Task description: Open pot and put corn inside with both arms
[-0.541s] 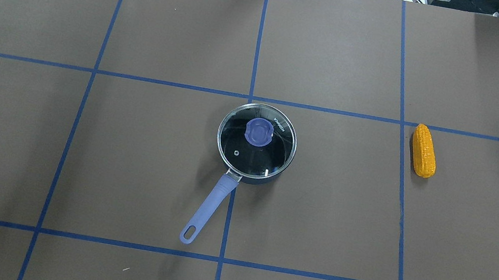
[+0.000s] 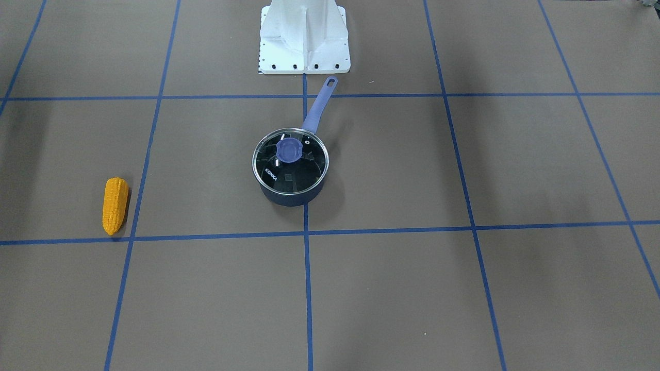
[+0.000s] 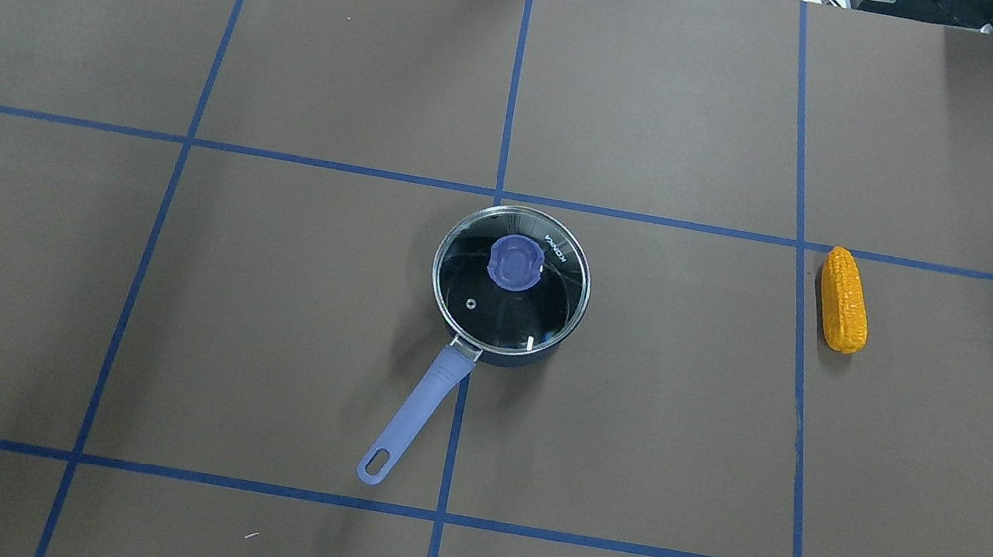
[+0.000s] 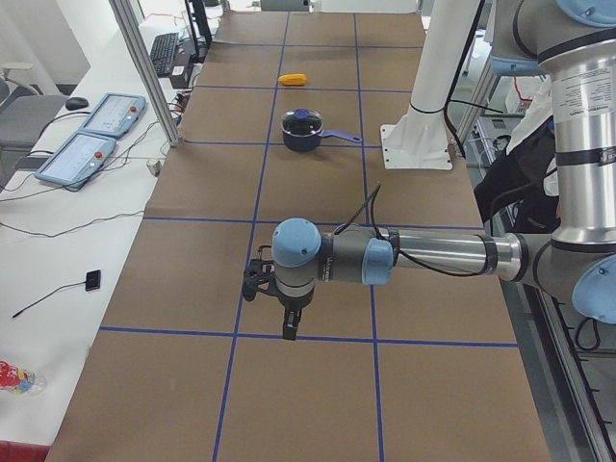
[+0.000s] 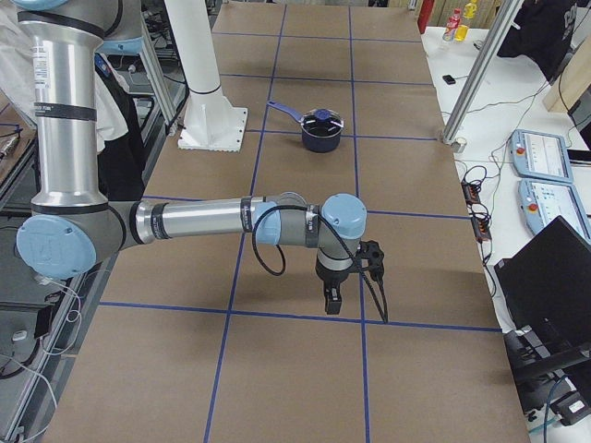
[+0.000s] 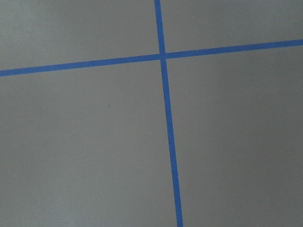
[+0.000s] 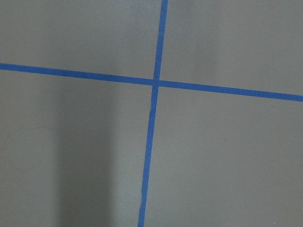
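A dark blue pot (image 3: 508, 357) with a purple handle (image 3: 419, 407) stands mid-table, its glass lid (image 3: 553, 303) with a purple knob (image 3: 514, 261) shut on it. It also shows in the front view (image 2: 289, 198). The orange-yellow corn (image 3: 844, 300) lies on the table well to the pot's right, apart from it; in the front view the corn (image 2: 115, 205) is at the left. My left gripper (image 4: 286, 322) and right gripper (image 5: 331, 297) hang over bare table at opposite ends, far from both. I cannot tell whether they are open or shut.
The white robot base (image 2: 304, 36) stands just in front of the pot's handle. Blue tape lines (image 3: 511, 100) grid the brown table. Both wrist views show only tape crossings on the table. Desks with screens and cables line the table's far side.
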